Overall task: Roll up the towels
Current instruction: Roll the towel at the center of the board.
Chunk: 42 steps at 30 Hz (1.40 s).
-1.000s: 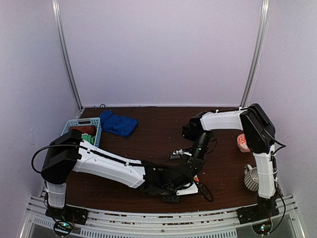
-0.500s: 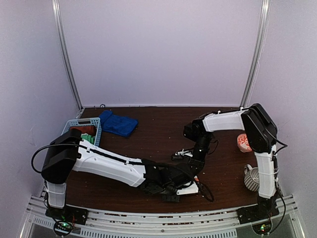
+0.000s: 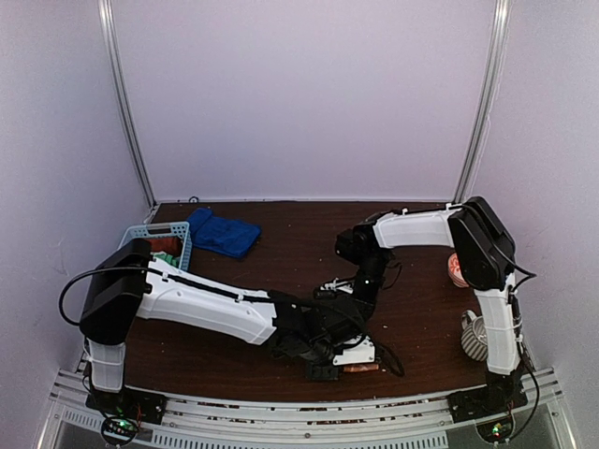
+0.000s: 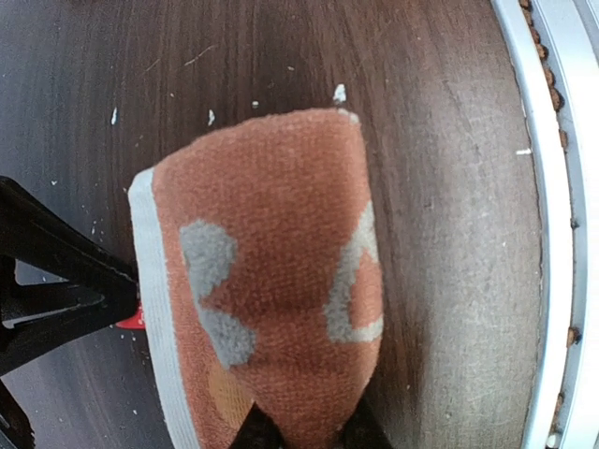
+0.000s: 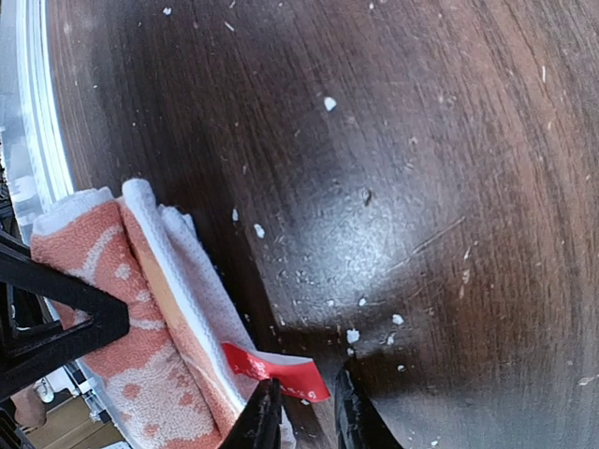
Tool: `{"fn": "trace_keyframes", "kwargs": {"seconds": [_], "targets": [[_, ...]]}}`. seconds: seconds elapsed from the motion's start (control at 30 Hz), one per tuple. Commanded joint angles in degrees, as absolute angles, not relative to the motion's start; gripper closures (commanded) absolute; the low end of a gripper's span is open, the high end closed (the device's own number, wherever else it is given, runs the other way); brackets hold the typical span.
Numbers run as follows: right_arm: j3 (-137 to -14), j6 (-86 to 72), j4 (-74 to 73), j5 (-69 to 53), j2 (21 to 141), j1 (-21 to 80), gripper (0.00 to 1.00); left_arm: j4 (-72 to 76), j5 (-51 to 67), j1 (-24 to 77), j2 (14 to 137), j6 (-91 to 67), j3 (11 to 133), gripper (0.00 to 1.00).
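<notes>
orange towel (image 4: 271,281): white pattern, pale hem, red tag, partly rolled, front centre. blue towel (image 3: 223,234): crumpled, back left. dark red towel (image 3: 166,244) and green towel (image 3: 174,255): bunched in basket (image 3: 140,234).

Top view high, looking down; wrist views close, share orange towel (image 4: 271,281) (image 5: 159,374).

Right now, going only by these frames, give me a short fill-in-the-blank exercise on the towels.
1. The towel beside the basket is plain ____.
2. The left hand pinches the ____ patterned towel.
3. The tag sewn to that patterned towel is ____.

Missing words: blue; orange; red.
</notes>
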<state>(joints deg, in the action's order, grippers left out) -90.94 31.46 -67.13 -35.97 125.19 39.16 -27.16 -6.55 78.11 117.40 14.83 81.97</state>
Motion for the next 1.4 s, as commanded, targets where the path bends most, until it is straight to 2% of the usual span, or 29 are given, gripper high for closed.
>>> {"fn": "trace_keyframes", "kwargs": {"seconds": [0.0,0.2,0.37,0.53,0.67,0.73,0.9,1.03,1.23,1.37], "targets": [[-92.0,31.7,-62.3,-33.4,127.2,39.3,0.79,-30.4,-1.4,76.7,120.8,13.6,85.0,0.95],[-97.9,31.9,-65.4,-34.0,119.4,33.4,0.73,-34.5,2.4,74.8,124.5,13.1,89.3,0.95],[-100.3,28.4,-62.3,-34.1,105.5,26.3,0.68,-40.0,8.6,71.2,128.7,13.0,95.5,0.95],[-98.1,24.2,-55.4,-34.8,89.9,23.9,0.62,-47.5,18.1,67.9,136.2,12.0,104.8,0.95],[-95.3,32.0,-58.9,-50.5,79.8,24.1,0.55,-52.4,27.5,65.3,142.9,9.7,111.7,0.96],[-91.7,37.6,-60.9,-53.8,75.9,26.5,0.52,-53.7,32.2,63.9,145.4,8.4,113.8,0.97],[-80.8,42.7,-62.2,-41.2,70.6,37.2,0.52,-55.4,40.8,61.0,148.9,6.5,115.4,0.97],[-72.2,45.8,-63.7,-29.6,69.1,47.0,0.58,-55.6,43.7,59.2,150.6,4.5,116.9,0.97],[-61.5,45.4,-62.2,-22.9,69.3,55.2,0.58,-54.7,45.4,58.9,151.0,3.4,117.5,0.98],[-53.7,41.6,-49.6,-10.7,67.2,57.7,0.50,-54.7,45.6,58.8,151.2,3.2,117.5,0.98]]}}
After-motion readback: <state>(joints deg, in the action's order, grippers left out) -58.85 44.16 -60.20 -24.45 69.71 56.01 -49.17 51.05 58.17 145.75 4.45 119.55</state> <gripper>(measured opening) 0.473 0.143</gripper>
